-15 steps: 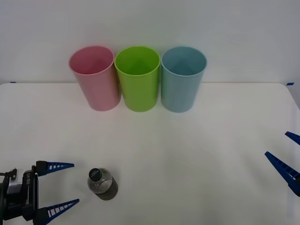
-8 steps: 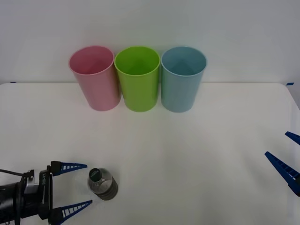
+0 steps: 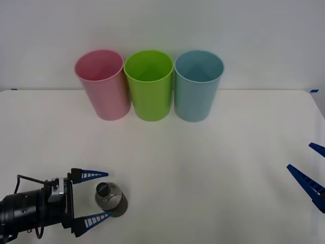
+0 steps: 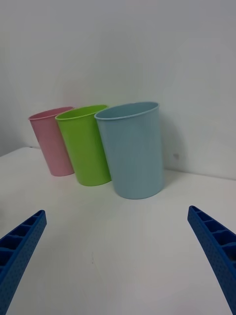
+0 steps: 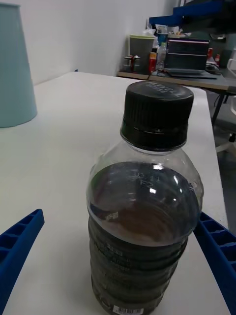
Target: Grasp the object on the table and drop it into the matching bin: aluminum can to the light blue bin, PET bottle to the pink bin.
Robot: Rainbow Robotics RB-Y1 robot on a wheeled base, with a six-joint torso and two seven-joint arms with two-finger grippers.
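Two blue jaws of your left gripper (image 3: 96,198) are standing spread around the upright PET bottle (image 3: 110,199), near the desk's (image 3: 203,168) front-left, readying a side grasp for the pink bin (image 3: 101,84). Your right gripper (image 3: 311,173) is waiting, jaws apart, at the right edge; office clutter is lining the room behind.

Front view looks down and forward over the table (image 3: 213,168) toward the pink bin (image 3: 101,84) and light blue bin (image 3: 197,84); right wrist view faces those bins low, from well back; left wrist view sits close behind the PET bottle (image 5: 145,206), sharing the light blue bin.
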